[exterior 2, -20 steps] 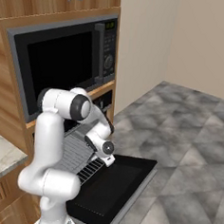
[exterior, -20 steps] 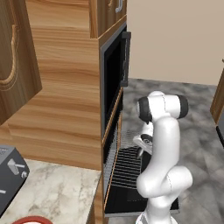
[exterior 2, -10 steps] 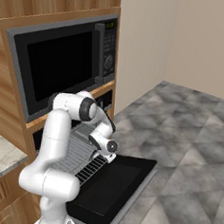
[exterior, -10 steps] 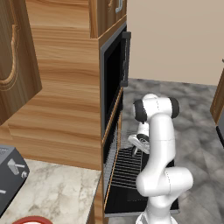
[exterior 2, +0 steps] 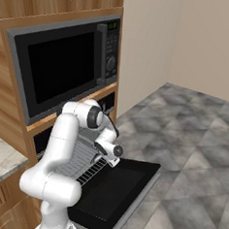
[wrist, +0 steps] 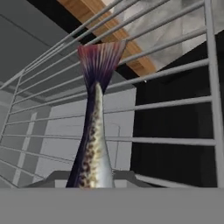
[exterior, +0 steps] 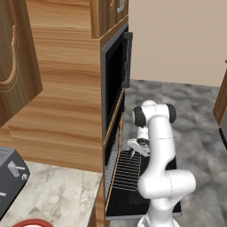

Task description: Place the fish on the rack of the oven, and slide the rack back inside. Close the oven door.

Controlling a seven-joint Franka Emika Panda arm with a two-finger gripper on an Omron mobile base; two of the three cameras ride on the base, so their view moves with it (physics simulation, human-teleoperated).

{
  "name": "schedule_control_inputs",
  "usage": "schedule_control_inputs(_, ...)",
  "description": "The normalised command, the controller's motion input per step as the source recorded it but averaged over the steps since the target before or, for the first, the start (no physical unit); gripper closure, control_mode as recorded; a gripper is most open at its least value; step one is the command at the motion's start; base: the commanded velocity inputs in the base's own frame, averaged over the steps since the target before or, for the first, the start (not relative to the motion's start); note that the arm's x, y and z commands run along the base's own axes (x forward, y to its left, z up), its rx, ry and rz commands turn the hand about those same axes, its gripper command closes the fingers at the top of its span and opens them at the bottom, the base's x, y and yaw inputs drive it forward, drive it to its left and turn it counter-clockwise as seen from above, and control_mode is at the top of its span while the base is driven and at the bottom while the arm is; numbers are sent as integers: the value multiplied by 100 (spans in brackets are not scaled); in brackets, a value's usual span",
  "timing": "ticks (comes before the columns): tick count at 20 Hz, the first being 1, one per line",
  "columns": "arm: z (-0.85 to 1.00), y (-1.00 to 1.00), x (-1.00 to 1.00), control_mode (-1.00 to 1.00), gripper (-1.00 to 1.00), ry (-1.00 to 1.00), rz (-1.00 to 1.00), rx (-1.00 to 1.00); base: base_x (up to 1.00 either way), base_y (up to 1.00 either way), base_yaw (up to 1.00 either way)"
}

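fish (wrist: pixel 94 144) clamped in closed fingers (exterior 2: pixel 105 157), tail toward 12 o'clock, held just above rack (wrist: pixel 175 105) | rack pulled out over lowered oven door (exterior 2: pixel 115 194) | pending: release, slide-in, door closure

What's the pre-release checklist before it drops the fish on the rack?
1. Fish in the gripper: ok, jaws shut on it.
2. Rack pulled out of the oven: ok.
3. Oven door dropped open: ok.
4. Gripper over the rack wires: ok, the hand view shows the wires behind the tail.
5. Fish touching the wires: cannot tell.
6. Rack bare under the fish: ok.
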Motion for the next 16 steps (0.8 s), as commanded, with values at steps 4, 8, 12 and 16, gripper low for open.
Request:
schedule_control_inputs(4, -40, 0, 39, -100, 100, 0, 8, 1, 0, 0, 0)
schedule_control_inputs(8, -27, -8, 17, -100, -100, 0, 6, 0, 0, 0, 0)
schedule_control_inputs(12, 42, -64, -54, -100, -100, -11, 2, 0, 0, 0, 0)
schedule_control_inputs(16, 91, -38, -59, -100, -100, -18, 5, 0, 0, 0, 0)
